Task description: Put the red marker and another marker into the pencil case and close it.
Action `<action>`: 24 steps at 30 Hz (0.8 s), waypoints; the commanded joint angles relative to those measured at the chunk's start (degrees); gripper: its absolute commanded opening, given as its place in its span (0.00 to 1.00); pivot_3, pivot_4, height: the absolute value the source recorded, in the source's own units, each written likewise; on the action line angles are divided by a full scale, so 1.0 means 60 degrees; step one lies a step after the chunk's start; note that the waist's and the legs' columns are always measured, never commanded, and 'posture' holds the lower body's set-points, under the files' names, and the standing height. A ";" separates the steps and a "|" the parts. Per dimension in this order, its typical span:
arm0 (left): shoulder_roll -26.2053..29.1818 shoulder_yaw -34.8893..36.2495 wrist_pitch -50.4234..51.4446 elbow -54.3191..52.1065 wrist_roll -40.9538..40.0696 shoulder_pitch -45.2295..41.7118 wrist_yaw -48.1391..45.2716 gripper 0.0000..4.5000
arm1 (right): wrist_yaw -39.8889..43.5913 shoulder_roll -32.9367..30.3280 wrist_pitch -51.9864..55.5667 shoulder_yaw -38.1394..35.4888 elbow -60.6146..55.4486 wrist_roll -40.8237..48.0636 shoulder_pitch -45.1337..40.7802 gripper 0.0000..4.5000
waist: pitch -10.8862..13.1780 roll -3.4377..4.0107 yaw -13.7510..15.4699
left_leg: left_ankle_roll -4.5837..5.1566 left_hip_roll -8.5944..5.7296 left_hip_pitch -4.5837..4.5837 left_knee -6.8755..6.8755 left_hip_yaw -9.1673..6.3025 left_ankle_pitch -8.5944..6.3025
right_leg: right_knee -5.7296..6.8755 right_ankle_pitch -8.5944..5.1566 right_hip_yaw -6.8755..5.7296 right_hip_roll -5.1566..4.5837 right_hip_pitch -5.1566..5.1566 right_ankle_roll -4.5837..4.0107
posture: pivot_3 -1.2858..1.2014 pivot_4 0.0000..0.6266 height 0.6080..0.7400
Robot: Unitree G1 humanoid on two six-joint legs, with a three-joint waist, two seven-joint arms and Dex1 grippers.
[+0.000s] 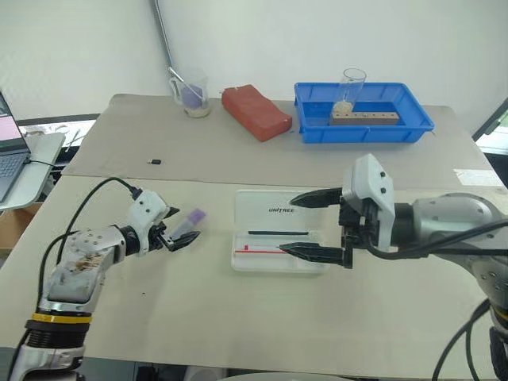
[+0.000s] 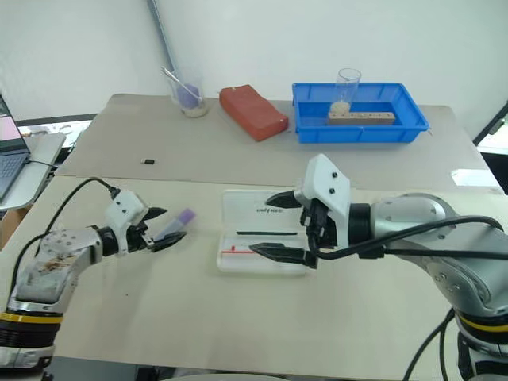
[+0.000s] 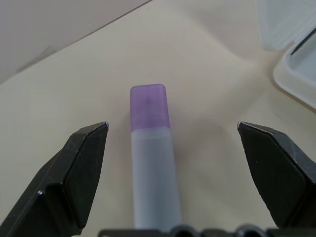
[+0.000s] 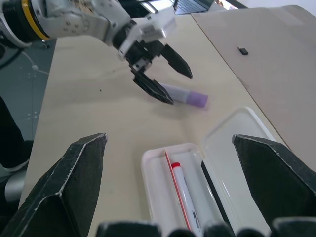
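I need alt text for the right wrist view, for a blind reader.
An open pencil case on a table holds the red marker. Beyond it, the open left end effector straddles a lavender highlighter on the table.

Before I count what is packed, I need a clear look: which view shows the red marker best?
The right wrist view: the red marker lies close and unobstructed in the open pencil case. In both eye views it is a thin strip, partly behind the right gripper. The left wrist view gives no look at it.

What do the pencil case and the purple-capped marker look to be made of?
Pencil case: likely thin, glossy translucent white plastic; the table shows faintly through its open lid. Marker: probably matte frosted plastic, with a pale lavender barrel and a darker, semi-translucent purple cap.
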 commanded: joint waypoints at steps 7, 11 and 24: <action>-0.0236 -0.0325 -0.0389 0.1039 0.0508 -0.0133 0.0584 0.80 | 0.0416 0.0079 -0.0159 0.0045 0.0129 -0.0331 -0.0498 1.00 | -0.0008 0.0009 -0.0063 | 0.0000 -0.0005 0.0014 -0.0032 -0.0007 0.0000 | 0.0017 0.0006 0.0011 0.0021 0.0008 -0.0015 | 0.52 0.24 1.00; -0.0088 -0.0273 -0.0393 0.1062 0.0477 -0.0122 0.0481 0.37 | 0.0421 0.0136 -0.0133 0.0027 0.0188 -0.0391 -0.0507 1.00 | -0.0009 0.0011 -0.0069 | 0.0000 -0.0005 0.0023 -0.0063 -0.0004 0.0001 | 0.0015 0.0006 0.0016 0.0013 0.0004 -0.0016 | 0.52 0.24 1.00; 0.1078 -0.0412 -0.1570 -0.1429 -0.0789 -0.0317 -0.2273 0.22 | 0.0797 -0.0764 -0.0171 -0.0853 -0.0259 -0.0550 0.1114 1.00 | -0.0002 -0.0011 0.0028 | -0.0002 0.0002 0.0004 -0.0082 0.0009 0.0001 | -0.0017 0.0004 -0.0003 -0.0005 -0.0006 -0.0025 | 0.52 0.24 1.00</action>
